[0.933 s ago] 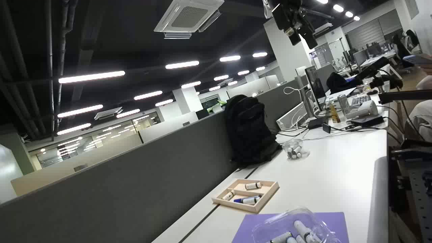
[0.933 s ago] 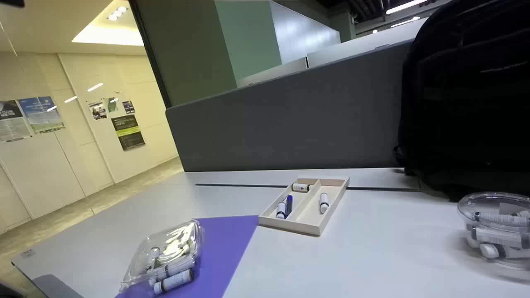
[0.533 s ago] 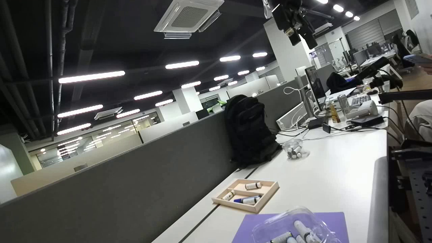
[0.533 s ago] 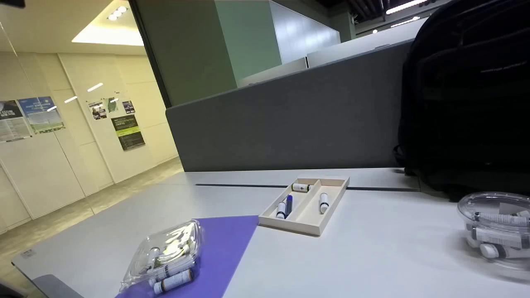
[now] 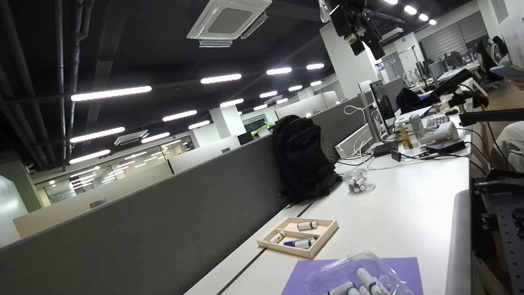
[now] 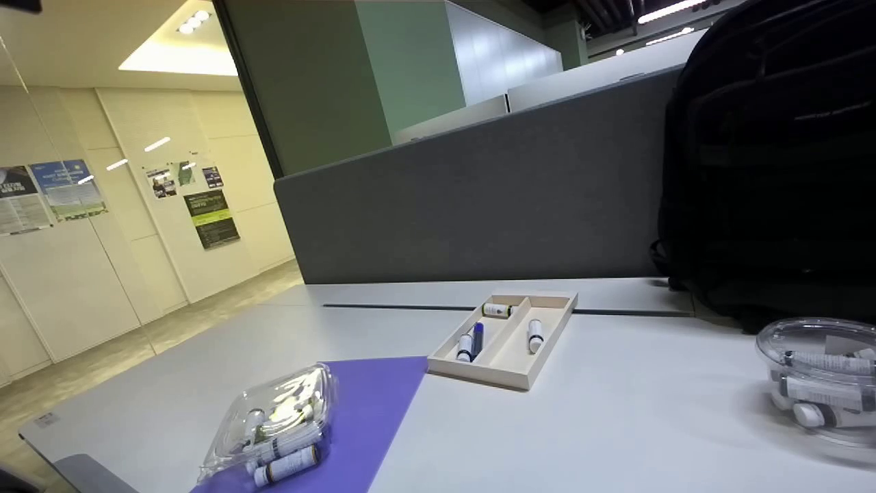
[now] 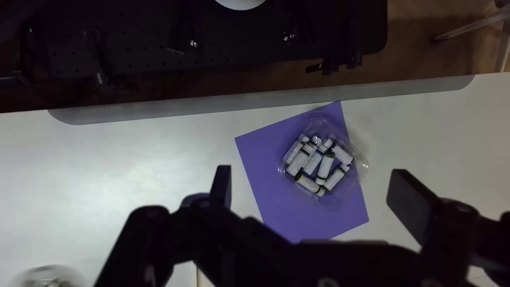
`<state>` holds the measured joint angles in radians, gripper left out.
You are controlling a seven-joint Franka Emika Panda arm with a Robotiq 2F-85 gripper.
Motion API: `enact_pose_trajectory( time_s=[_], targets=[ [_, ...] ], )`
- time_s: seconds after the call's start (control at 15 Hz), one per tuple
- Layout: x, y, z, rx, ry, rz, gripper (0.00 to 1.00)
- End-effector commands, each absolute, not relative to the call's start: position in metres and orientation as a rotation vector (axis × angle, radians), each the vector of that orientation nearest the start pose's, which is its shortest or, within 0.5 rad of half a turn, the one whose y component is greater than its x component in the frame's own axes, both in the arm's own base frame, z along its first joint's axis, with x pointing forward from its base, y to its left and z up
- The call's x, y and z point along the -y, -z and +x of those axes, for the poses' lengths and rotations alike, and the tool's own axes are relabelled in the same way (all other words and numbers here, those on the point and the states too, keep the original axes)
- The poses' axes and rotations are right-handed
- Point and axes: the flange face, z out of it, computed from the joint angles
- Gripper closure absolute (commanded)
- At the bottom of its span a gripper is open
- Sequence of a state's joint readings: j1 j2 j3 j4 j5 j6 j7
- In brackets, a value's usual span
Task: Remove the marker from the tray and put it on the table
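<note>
the tray (image 6: 479,374) holds the marker (image 6: 478,339), 3 tubes (image 6: 535,333).

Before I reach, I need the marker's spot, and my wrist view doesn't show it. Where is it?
Observer: In an exterior view, the marker lies in the tray, on the side of its divider nearer the mat.
Operator: What lies right beside it?
Observer: A white tube; I can't tell whether they touch.
Operator: Anything tall around?
Observer: Yes, a backpack stands on the table, by the partition.
</note>
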<state>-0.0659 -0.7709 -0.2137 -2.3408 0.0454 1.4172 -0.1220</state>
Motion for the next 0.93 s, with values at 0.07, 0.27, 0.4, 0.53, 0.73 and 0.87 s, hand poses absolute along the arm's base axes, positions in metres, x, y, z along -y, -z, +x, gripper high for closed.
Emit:
enact_pose_trajectory(
  time_s=[0.07, 0.27, 0.4, 0.53, 0.73, 0.87],
  targets=[
    [0.095, -0.576, 0.283, -0.120, -0.190, -2.914, 0.00],
    [0.098, -0.579, 0.298, -0.112, -0.088, -2.971, 0.00],
    [0.100, -0.580, 0.323, -0.080, 0.048, -3.054, 0.00],
    [0.099, -0.577, 0.354, -0.010, 0.166, -3.144, 0.00],
    [0.089, -0.557, 0.406, 0.129, 0.264, -3.244, 0.00],
    [0.081, -0.534, 0.439, 0.227, 0.290, -3.271, 0.00]
  ],
)
